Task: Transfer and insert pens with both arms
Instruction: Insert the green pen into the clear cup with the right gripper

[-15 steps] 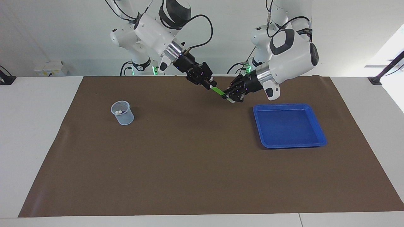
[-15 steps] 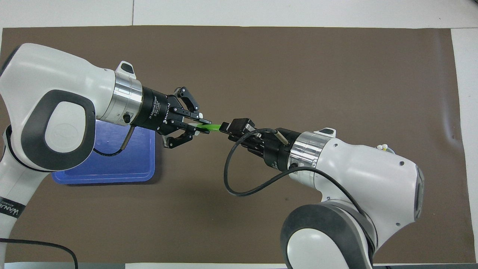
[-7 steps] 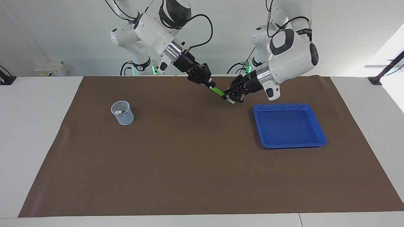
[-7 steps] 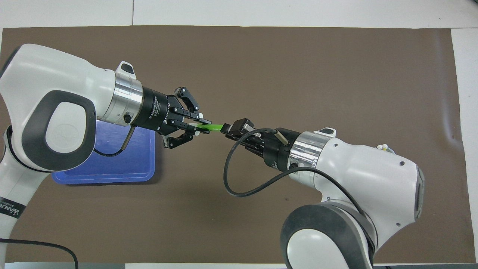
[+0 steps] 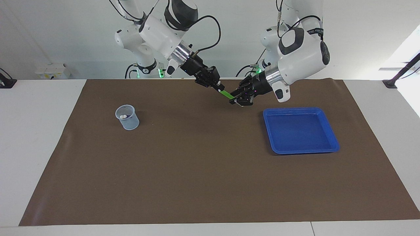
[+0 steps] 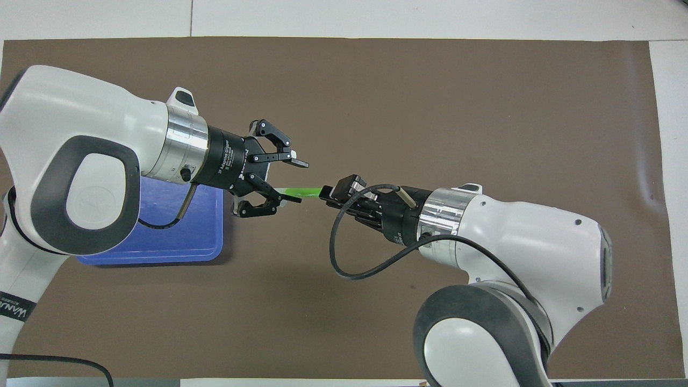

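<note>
Blue tray [image 5: 332,135], clear cup [image 5: 127,117] on brown mat [image 5: 197,170].

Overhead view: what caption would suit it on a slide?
Mid-air handover: right hand grips the green pen as the left hand opens.

From above I see my right gripper [image 6: 329,192] clamped on the green pen [image 6: 301,191] over the brown mat [image 6: 430,107]; my left gripper [image 6: 293,180], at its nine o'clock, stands open around the pen's other end.
</note>
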Motion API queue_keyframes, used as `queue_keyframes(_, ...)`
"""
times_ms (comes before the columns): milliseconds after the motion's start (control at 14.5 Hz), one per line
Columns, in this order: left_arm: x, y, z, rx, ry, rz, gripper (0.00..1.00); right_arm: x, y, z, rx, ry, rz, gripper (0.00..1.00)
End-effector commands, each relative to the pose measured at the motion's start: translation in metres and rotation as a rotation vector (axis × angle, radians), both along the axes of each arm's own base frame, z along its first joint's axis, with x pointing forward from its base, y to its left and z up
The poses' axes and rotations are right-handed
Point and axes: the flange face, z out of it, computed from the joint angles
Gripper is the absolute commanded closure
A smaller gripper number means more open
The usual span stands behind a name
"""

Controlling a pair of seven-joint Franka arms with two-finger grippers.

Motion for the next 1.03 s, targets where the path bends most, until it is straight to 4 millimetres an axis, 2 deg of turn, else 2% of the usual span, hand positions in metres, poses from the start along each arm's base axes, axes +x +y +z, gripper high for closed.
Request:
queue_keyframes(0, 0.007, 0.033, -0.003, 0.059, -0.11, -0.052, 0.0, 0.01, -0.044, 0.008, -0.05, -0.003, 0.122, 1.0)
queue_keyframes(138, 0.012, 0.049, -0.007, 0.137, -0.182, -0.137, 0.0, 0.023, -0.088, 0.02, -0.154, -0.005, 0.282, 1.0)
queue_keyframes(276, 0.018, 0.067, -0.012, 0.219, -0.242, -0.214, 0.0, 0.034, -0.141, 0.029, -0.288, -0.022, 0.431, 1.0)
queue_keyframes(413, 0.019, 0.072, -0.014, 0.268, -0.288, -0.294, 0.0, 0.039, -0.189, 0.029, -0.44, -0.052, 0.602, 1.0)
queue_keyframes(551, 0.02, 0.075, -0.017, 0.336, -0.319, -0.355, 0.0, 0.04, -0.229, 0.025, -0.62, -0.079, 0.768, 1.0)
queue_keyframes(689, 0.02, 0.079, -0.017, 0.342, -0.327, -0.369, 0.0, 0.04, -0.248, 0.015, -0.787, -0.085, 0.906, 1.0)
queue_keyframes(827, 0.022, 0.079, -0.015, 0.35, -0.344, -0.394, 0.0, 0.038, -0.262, -0.001, -0.814, -0.072, 0.937, 1.0)
queue_keyframes(964, 0.02, 0.075, -0.015, 0.369, -0.377, -0.46, 0.0, 0.038, -0.268, -0.014, -0.822, -0.066, 0.94, 1.0)
